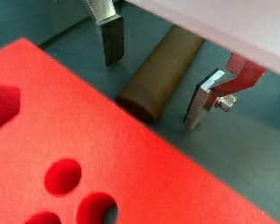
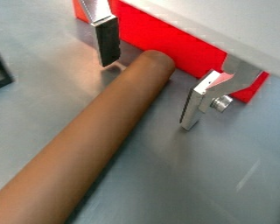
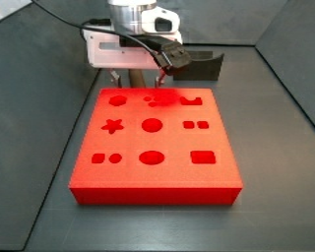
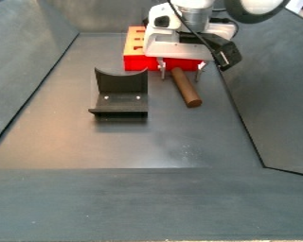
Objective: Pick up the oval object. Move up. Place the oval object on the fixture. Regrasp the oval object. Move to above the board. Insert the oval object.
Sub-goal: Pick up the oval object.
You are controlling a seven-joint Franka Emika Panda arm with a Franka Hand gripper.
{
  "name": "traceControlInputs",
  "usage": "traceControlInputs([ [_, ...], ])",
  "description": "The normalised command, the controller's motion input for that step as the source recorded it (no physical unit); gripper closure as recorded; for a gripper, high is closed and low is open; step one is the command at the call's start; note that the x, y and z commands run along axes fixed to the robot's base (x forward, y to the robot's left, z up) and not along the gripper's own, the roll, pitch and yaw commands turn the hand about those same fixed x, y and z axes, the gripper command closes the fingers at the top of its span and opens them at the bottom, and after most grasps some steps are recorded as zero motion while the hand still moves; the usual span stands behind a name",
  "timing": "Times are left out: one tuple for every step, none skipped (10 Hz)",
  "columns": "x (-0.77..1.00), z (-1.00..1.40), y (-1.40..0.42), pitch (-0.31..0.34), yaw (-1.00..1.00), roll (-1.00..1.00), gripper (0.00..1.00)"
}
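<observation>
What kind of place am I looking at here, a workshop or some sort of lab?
Most likely a robot test cell in a lab. A dark walled floor holds only practice pieces: a red board with shaped holes, a brown oval object lying beside it, and a dark fixture. The arm's tool is open, straddling the oval object.

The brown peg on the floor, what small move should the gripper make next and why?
Probably close the fingers. The gripper is open and straddles the brown peg, which lies on the floor beside the red board, one finger on each side and neither touching it yet.
</observation>
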Motion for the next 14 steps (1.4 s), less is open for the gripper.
traceControlInputs([
  [0.00,-0.03,0.00,0.003,0.00,0.00,0.00],
  [0.03,-0.13,0.00,0.043,0.00,-0.01,0.00],
  [0.00,0.00,0.00,0.004,0.00,0.00,0.00],
  [0.00,0.00,0.00,0.000,0.00,0.00,0.00],
  [0.00,0.00,-0.02,-0.090,0.00,-0.13,0.00],
  [0.00,0.00,-0.09,-0.157,-0.04,-0.10,0.00],
  [0.00,-0.07,-0.02,0.000,0.00,0.06,0.00],
  [0.08,-0.33,-0.02,0.000,0.01,0.50,0.00],
  [0.10,-0.21,0.00,0.000,0.14,0.50,0.00],
  [0.00,0.00,0.00,0.000,0.00,0.04,0.00],
  [0.00,0.00,0.00,0.000,0.00,-0.02,0.00],
  [0.00,0.00,0.00,0.000,0.00,0.00,1.00],
  [-0.02,0.00,-0.01,-0.016,0.00,0.00,1.00],
  [-0.06,0.00,-0.15,-0.031,0.03,0.05,1.00],
])
